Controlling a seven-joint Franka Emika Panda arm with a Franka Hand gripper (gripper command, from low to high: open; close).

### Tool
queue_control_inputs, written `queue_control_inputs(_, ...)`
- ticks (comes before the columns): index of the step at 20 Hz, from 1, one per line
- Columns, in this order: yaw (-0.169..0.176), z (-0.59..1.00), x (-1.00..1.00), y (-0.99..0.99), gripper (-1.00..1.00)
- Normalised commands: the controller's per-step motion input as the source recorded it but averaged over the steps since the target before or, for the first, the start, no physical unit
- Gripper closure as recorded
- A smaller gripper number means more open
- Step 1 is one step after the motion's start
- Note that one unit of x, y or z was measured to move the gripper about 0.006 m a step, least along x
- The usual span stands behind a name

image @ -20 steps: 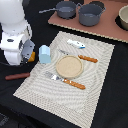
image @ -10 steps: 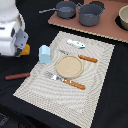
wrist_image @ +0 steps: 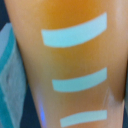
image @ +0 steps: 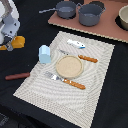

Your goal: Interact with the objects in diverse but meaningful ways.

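Since the earlier pictures, the arm has been drawn further toward the exterior view's left edge, and the bread loaf (image: 18, 41) has been carried with it, off the placemat (image: 95, 95).

One striped placemat is counted on the dark table (image: 112, 107). One round wooden plate (image: 68, 66) is laid at its middle. Two grey pots (image: 90, 14) are seen on one brown board (image: 111, 30) at the far side. One fork (image: 65, 80) and one knife (image: 82, 57), both wooden-handled, are set beside the plate. One pale blue carton block (image: 44, 53) is stood upright on the mat's edge. One reddish-brown sausage stick (image: 17, 76) is laid on the table, off the mat. One white-and-blue piece (image: 76, 43) is laid near the mat's far edge.

The loaf is seen at the gripper (image: 10, 44); in the wrist view its orange surface (wrist_image: 70, 65), scored with three pale stripes, fills the picture. The jaws are parted by the loaf's width, and the loaf is gripped.
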Motion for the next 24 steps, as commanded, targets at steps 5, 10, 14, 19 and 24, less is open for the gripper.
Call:
queue_control_inputs(5,-0.018,0.58,0.86,-0.45,1.0)
queue_control_inputs(10,-0.005,0.42,0.87,-0.39,1.0)
queue_control_inputs(14,-0.004,0.3,0.86,-0.37,1.0)
queue_control_inputs(19,-0.03,0.22,0.88,-0.35,1.0)
queue_control_inputs(24,-0.042,0.13,0.91,-0.31,1.0)
